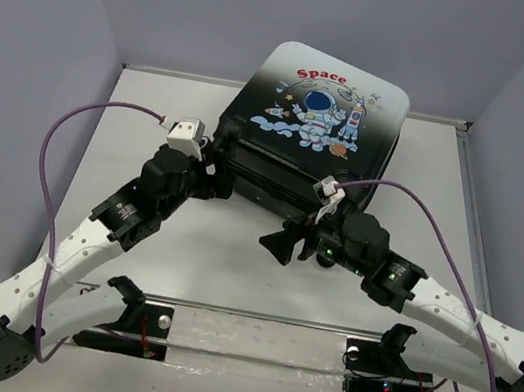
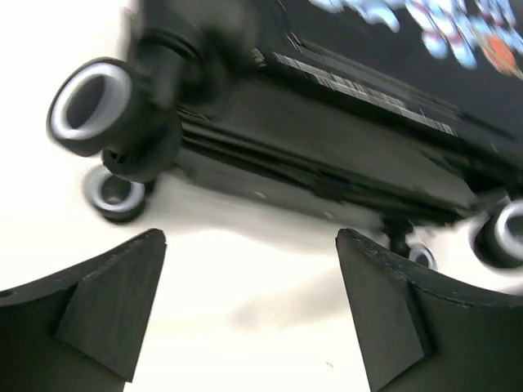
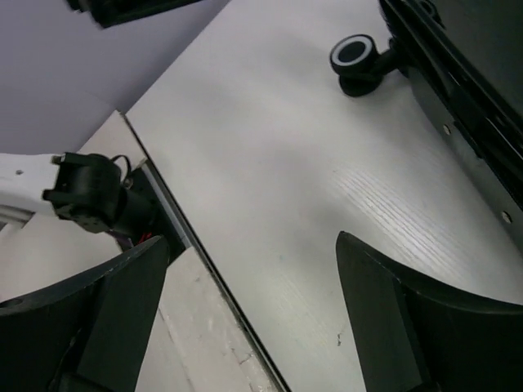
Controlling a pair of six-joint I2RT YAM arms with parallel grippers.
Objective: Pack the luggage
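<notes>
Top external view: the bench (image 1: 218, 270) carries the luggage (image 1: 314, 129), which lies flat and shut at the far middle, astronaut print up, its wheeled edge facing the arms. The left tool (image 1: 216, 159) sits at the luggage's near left corner, jaws wide and holding nothing. The right tool (image 1: 281, 244) hovers just in front of the near edge, pointing left, jaws also wide and empty. A wheel (image 2: 86, 106) juts out just ahead of the left tool.

The risk, as I judge it, is that the smooth shell gives little to grip. A one-sided push or lift could slide or pivot the luggage away instead of opening it. The left tool, working so close, could also snag that wheel.
</notes>
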